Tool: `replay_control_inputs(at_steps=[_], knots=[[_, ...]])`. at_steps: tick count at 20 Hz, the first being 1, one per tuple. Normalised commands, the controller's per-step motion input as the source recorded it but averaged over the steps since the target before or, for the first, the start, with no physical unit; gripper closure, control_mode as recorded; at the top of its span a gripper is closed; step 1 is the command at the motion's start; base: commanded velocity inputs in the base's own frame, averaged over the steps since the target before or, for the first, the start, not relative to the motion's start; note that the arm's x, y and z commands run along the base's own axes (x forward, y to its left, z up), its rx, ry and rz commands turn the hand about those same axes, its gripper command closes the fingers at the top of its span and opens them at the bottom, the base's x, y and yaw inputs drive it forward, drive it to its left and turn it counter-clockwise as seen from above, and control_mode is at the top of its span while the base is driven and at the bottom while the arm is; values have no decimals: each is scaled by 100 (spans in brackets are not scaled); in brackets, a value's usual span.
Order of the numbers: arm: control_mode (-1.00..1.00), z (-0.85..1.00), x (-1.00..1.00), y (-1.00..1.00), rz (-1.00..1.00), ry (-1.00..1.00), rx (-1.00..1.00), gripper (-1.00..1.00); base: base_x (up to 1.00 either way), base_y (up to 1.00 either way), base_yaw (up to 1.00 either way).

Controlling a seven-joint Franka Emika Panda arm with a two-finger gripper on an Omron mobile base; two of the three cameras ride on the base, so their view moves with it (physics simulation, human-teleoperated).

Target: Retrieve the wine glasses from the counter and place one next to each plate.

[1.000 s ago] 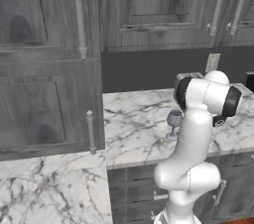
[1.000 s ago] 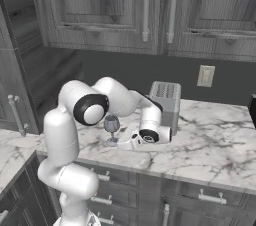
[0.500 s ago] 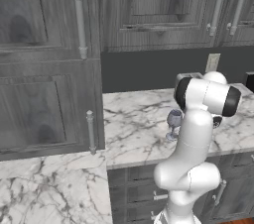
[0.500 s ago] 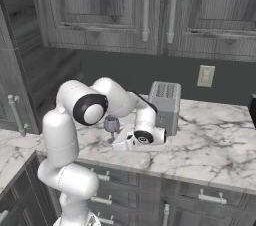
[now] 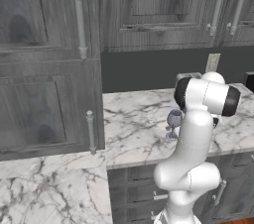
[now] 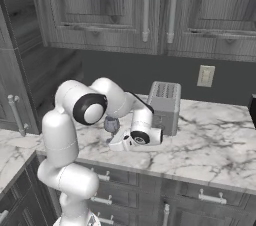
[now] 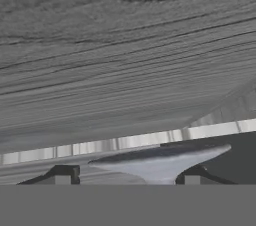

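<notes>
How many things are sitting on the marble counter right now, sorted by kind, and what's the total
Wine glass: 1, standing on the counter, with the gripper at its stem.
Toaster: 1, near the back wall.
Total: 2 things on the counter.

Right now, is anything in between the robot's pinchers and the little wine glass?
No, nothing visible. In the hand view, the wine glass sits right between the two fingertips.
</notes>
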Motion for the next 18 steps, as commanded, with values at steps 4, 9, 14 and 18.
replay_control_inputs(at_steps=[4,9,14,18], knots=[[-100,5,-1,0,0,-2,0,100,0,0,0],[-100,15,-7,0,0,-9,0,100,0,0,0],[-100,42,-45,0,0,-19,0,100,0,0,0],[-100,67,-66,0,0,-26,0,100,0,0,0]])
